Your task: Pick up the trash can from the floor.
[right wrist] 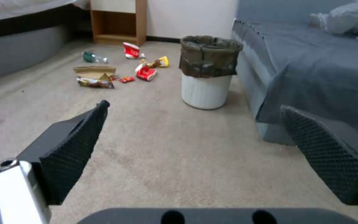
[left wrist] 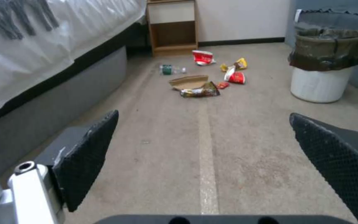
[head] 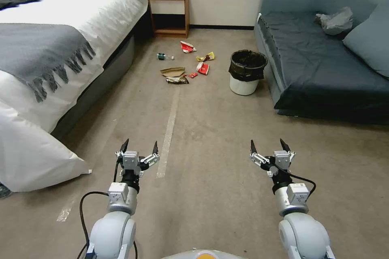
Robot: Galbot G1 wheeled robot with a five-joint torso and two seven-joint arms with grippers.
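The floor (head: 219,137), a beige-grey carpet with a faint pale stripe running away down its middle, spreads between the big white bed (head: 60,40) on the robot's left, which has a grey fringed throw across it, and the dark blue sofa (head: 324,64) on its right. The bed's white bedding hangs down onto the carpet at the near corner of the bed. Against the far wall, between bed and sofa, stands a small wooden nightstand (head: 169,12) with a lamp base on top. A crumpled grey plastic bag (head: 335,20) sits on the sofa seat by a cushion. The trash can (head: 246,72) stands upright on the carpet just beside the sofa's front edge, white with a black liner folded over its rim, well ahead of both arms and nearer the right one. To its left, near the far end of the stripe, is a scatter of litter (head: 184,66): red and yellow snack wrappers, a flattened brown cardboard piece and a small plastic bottle (head: 164,56). The left gripper (head: 139,148) hangs well above the carpet beside the stripe, its fingers spread wide apart and holding nothing. The right gripper (head: 270,148) hangs at the same height, level with it, fingers likewise spread and empty, pointing toward the can.
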